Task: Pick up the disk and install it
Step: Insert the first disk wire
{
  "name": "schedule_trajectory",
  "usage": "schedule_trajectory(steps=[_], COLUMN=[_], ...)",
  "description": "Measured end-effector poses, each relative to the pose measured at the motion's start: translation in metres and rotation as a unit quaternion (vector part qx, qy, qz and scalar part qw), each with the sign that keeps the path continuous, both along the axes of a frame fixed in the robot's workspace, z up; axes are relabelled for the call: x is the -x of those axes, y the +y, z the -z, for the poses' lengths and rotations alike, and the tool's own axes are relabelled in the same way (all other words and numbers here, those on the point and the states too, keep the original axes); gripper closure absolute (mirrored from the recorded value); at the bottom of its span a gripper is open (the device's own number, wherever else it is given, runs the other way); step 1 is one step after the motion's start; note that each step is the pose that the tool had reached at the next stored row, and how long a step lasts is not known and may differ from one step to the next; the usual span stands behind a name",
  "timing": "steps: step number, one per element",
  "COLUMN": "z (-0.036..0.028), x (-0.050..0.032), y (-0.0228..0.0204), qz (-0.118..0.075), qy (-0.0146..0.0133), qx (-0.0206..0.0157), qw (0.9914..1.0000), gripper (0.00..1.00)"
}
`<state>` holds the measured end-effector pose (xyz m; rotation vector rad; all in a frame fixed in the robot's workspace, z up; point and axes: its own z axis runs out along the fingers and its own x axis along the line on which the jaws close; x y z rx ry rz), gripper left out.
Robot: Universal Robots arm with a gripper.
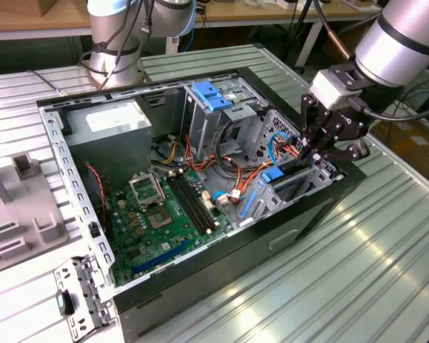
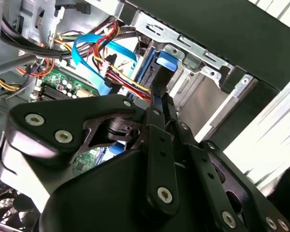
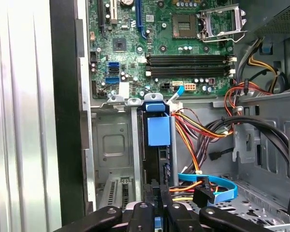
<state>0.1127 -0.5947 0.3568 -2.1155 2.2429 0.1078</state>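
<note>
**A:** What are the fingers doing?

**B:** In the first wrist view the gripper has its fingers drawn narrow, pinched on the near edge of the disk. The disk stands on edge, its blue rail facing the camera, already partway into the drive bay.

**A:** And from outside?

**B:** In the exterior view the gripper hangs over the corner of the computer case at the exterior view's right, with the disk below it in the bay.

**A:** How should this step be done well?

**B:** As a judgement: keep the disk square to the bay walls so the rails run straight, and press along the slot instead of sideways. The bundle of red, orange and yellow wires and the blue flat cable lie just beside the disk, so they could snag.

**A:** What else sits in the case?

**B:** The green main board lies on the floor, a grey power box fills the far corner, and a metal cage with a blue latch stands beside it.
</note>
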Motion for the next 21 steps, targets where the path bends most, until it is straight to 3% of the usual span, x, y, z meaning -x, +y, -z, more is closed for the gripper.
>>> schedule_trajectory(steps=[6,8,10,21], z=[0.0005,0.0011,0.0015,0.0056], x=[-0.0002,-0.0005,-0.0014,-0.0052], y=[0.0033,0.0087,0.0114,0.0135], qz=[-0.035,-0.035,-0.037,-0.041], qy=[-0.0001,0.0,0.0,0.0], qx=[0.0001,0.0,0.0,0.0002], qw=[0.99938,0.99937,0.99933,0.99915], gripper=[0.84,0.84,0.84,0.84])
